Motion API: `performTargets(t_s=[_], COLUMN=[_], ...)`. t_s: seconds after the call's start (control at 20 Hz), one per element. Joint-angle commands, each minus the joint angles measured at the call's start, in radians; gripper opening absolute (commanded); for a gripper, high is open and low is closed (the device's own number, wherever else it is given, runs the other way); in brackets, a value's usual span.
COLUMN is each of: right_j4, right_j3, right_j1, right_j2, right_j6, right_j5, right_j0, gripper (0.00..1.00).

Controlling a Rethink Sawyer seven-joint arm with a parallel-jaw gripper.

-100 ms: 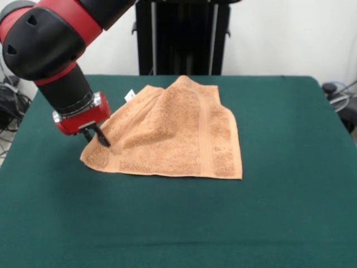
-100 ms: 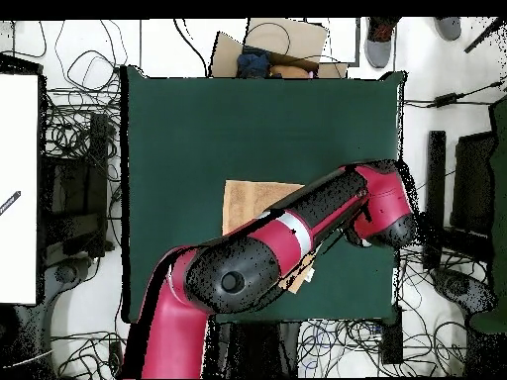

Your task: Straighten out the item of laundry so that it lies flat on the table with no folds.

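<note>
Your gripper (image 1: pixel 99 138) sits low at the towel's (image 1: pixel 173 134) front left corner in the front view, dark fingertips down at the cloth edge. From there the rest of the towel spreads away to the picture's right and back toward the far side. That direction is what matters: a pull outward from this corner, away from the body of the cloth, looks like the way to take up slack.

The fingers appear pressed close together on the corner, likely pinching it, though they are small and dark against the pile and you cannot be sure cloth is between them.

The towel lies near the middle of the table (image 1: pixel 290 218), not yet flat. Its near edge runs straight along the felt, but the far part rises in a soft peak with a fold ridge running down from it. A woven band crosses the right side, and a small white tag (image 1: pixel 130 95) sticks up at the far left edge. The terry is thick and looped, orange-tan; it should drag on the dark green felt.

From overhead the arm (image 2: pixel 297 233) covers most of the towel.
</note>
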Motion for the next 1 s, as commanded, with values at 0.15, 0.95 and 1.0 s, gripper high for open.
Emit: performTargets(t_s=[0.15,0.95,1.0], right_j4=[0.022,0.006,0.005], right_j3=[-0.199,-0.25,-0.249], right_j1=[0.087,0.12,0.119], right_j2=[0.036,-0.027,-0.031], right_j6=[0.323,0.41,0.413], right_j5=[0.18,0.155,0.152], right_j0=[0.01,0.015,0.017], gripper=[0.0,0.0,0.0])
